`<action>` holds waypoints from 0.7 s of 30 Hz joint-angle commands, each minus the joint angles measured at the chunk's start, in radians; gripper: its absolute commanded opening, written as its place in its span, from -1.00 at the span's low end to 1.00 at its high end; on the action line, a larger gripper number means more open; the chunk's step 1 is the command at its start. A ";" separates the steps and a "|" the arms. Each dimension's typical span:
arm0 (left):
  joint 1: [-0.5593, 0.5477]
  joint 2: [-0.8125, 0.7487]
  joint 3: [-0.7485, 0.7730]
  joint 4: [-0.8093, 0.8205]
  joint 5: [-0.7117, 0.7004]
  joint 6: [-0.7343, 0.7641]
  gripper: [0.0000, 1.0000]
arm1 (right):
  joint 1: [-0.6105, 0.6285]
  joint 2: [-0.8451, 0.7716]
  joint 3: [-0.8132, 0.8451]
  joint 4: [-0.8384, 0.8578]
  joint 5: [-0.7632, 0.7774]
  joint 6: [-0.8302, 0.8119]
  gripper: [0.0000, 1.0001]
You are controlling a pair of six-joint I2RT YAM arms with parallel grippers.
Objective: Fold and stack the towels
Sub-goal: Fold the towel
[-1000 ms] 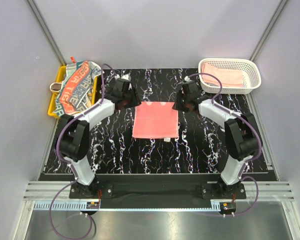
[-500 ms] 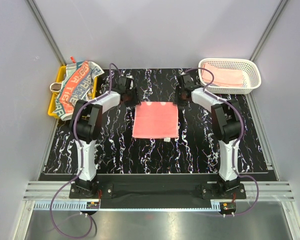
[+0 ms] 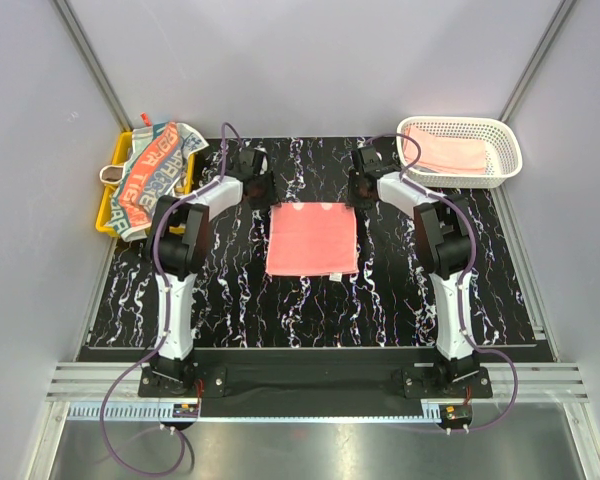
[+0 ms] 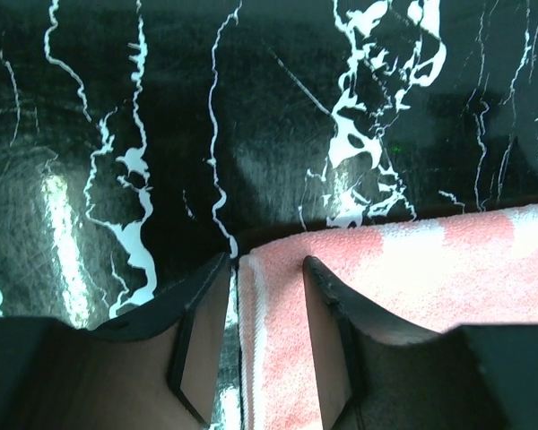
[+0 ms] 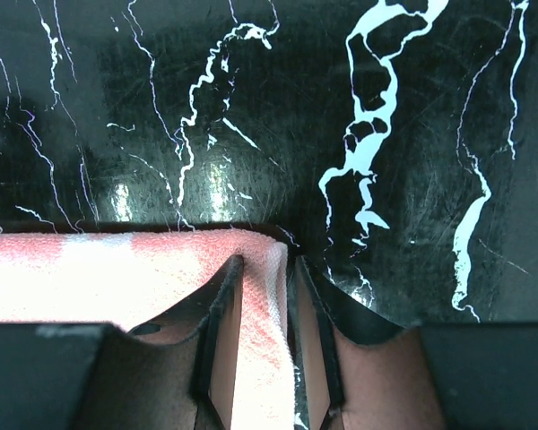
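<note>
On the table (image 3: 230, 290) nothing has shifted in the last second except your two arms. The left arm (image 3: 175, 260) and right arm (image 3: 445, 250) have drawn their elbows in and stretched out toward 12 o'clock, so they now run almost straight up the two sides of the cloth.

The striped pink towel (image 3: 313, 240) lies flat at the middle of the table, just where it was and already folded in half. The basket (image 3: 500, 160) at 2 o'clock holds a plain pink towel (image 3: 445, 152). The tray (image 3: 107, 215) at 10 o'clock carries the lettered towel (image 3: 150, 178). Neither has been touched.

Your left gripper (image 3: 258, 190) has slid out to the striped towel's 11 o'clock corner. In its wrist view the jaws stand part open, with the corner's hem lying between them and a gap showing beside the cloth, so it has hold of nothing yet.

Your right gripper (image 3: 358, 190) has reached the 1 o'clock corner. Its jaws stand narrower, and the towel's rolled edge fills the space between them. You cannot tell from the wrist view whether it is already pinching or only straddling the hem.

I judge this to be the grasp before the next fold: both far corners are lined up. Next you would close both, lift together and carry that edge toward 6 o'clock. If one side closes late, expect the fold to skew.
</note>
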 commanded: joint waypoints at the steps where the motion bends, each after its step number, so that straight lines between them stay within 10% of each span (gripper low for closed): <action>1: 0.003 0.029 0.046 0.002 0.001 0.014 -0.13 | -0.013 0.020 0.027 0.027 0.027 -0.040 -0.27; 21: 0.019 0.089 0.064 0.036 0.038 -0.015 -0.52 | -0.067 0.051 0.001 0.129 -0.147 -0.038 -0.49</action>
